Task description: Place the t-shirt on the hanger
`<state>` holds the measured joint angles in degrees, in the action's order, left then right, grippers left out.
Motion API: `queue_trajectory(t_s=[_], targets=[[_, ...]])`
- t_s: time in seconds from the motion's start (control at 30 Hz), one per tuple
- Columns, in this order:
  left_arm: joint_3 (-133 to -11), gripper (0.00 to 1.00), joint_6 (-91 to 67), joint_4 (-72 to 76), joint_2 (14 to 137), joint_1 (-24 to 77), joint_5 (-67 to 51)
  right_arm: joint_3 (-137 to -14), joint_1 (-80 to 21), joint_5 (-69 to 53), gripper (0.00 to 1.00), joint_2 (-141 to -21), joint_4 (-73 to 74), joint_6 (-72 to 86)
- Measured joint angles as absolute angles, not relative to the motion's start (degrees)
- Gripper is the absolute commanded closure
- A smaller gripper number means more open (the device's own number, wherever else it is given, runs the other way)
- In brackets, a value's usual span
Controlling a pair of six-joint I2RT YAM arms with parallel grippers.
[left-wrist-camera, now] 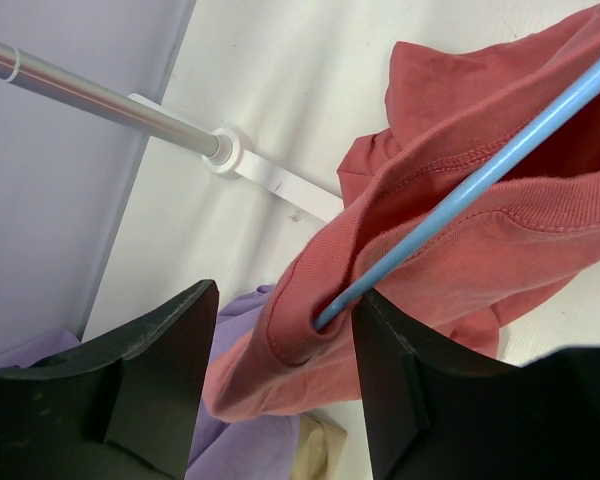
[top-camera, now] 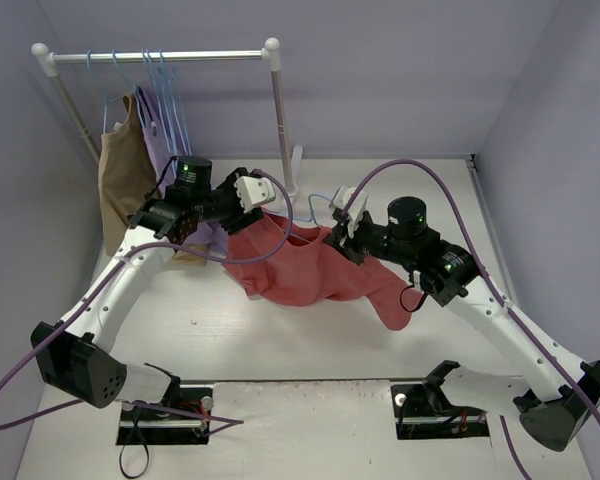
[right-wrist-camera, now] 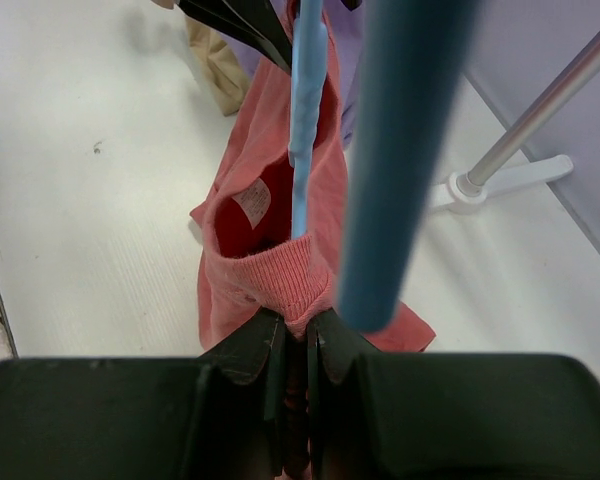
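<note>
The t-shirt is held between the arms, its ribbed collar pinched in the closed right gripper. The left gripper is half open around the shoulder fold, where the hanger tip is lodged. The fold should be drawn gently along the rod so that the tip is not pulled out.

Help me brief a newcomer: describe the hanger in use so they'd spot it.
Find the metal clothes rail at the back left of the white table. In front of it a salmon-red cloth t-shirt is held up, with a thin light-blue hanger running inside it. The other light-blue hangers hang on the rail; this one is off it.
</note>
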<state>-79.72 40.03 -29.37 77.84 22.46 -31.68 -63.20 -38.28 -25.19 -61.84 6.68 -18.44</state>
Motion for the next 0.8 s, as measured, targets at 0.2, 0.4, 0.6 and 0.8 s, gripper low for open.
queue_trajectory(t_s=[0.2, 0.4, 0.6, 0.8], targets=[[-79.8, 0.49, 41.6, -30.7, 78.2, 22.4, -31.7, -63.2, -38.3, -25.4, 1.00, -61.8, 6.7, -18.4], [-79.8, 0.64, 42.9, -33.8, 78.9, 22.4, -34.6, -63.2, -38.3, -26.2, 1.00, -61.8, 6.7, -18.4], [-79.8, 0.92, 43.0, -35.0, 79.4, 22.4, -38.1, -63.2, -38.1, -27.3, 1.00, -61.8, 6.7, -19.1], [-79.8, 1.00, 42.3, -37.4, 79.1, 22.4, -43.1, -63.2, -35.0, -29.4, 1.00, -61.8, 6.6, -19.7]])
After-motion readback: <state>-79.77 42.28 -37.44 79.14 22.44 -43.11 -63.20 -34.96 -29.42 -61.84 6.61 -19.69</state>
